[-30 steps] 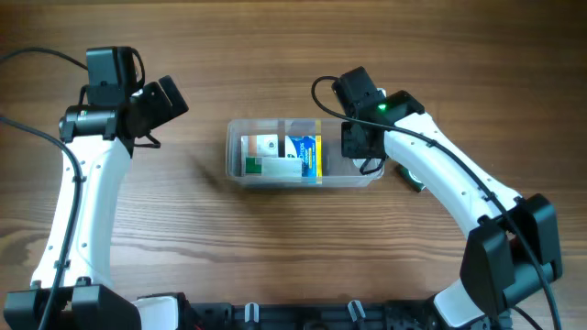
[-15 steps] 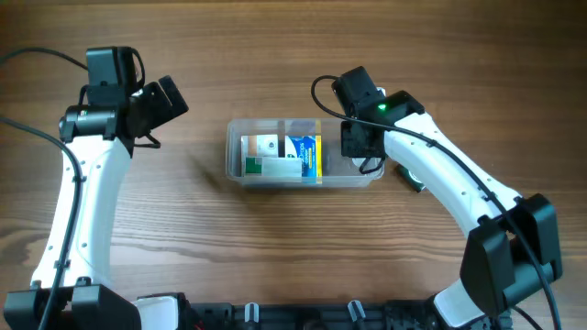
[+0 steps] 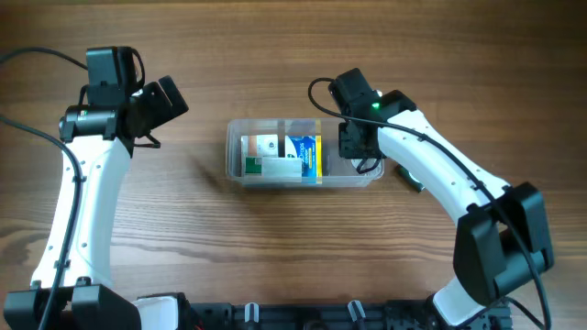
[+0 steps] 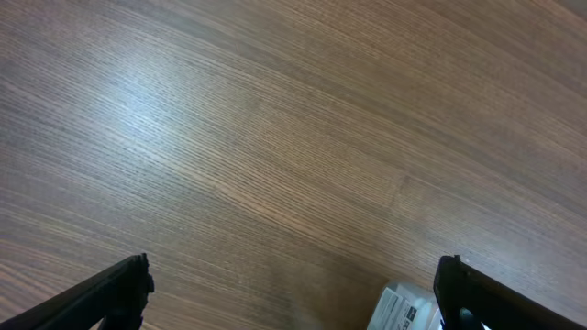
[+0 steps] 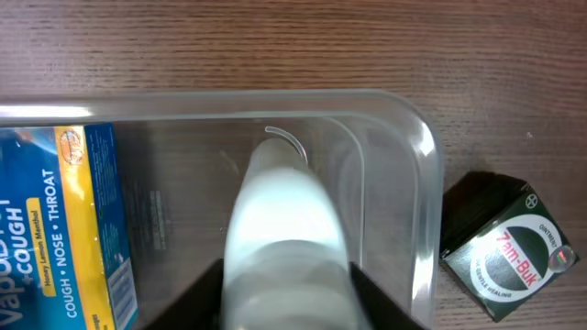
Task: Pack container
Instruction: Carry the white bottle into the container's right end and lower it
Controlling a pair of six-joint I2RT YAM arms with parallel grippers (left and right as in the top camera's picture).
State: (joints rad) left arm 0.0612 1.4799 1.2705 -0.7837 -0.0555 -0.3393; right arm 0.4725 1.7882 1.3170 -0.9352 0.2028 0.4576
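At the centre of the tabletop [image 3: 275, 247], the clear container [image 3: 235, 147] holds a blue-and-yellow cough-remedy box [image 5: 64, 220]. The right tool [image 5: 286, 293] flanks a white bottle [image 5: 284, 211] inside the container's right end; whether it grips cannot be told. The left tool [image 4: 289, 289] stands wide. A Zam-Buk box [image 5: 500, 252] lies just outside.

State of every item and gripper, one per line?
container: no lid, partly packed.
blue cough box: inside container.
green-white box: inside container.
right gripper: straddling white bottle; grip unclear.
white bottle: inside container's right end.
dark Zam-Buk box: outside, on table.
left gripper: open, empty.
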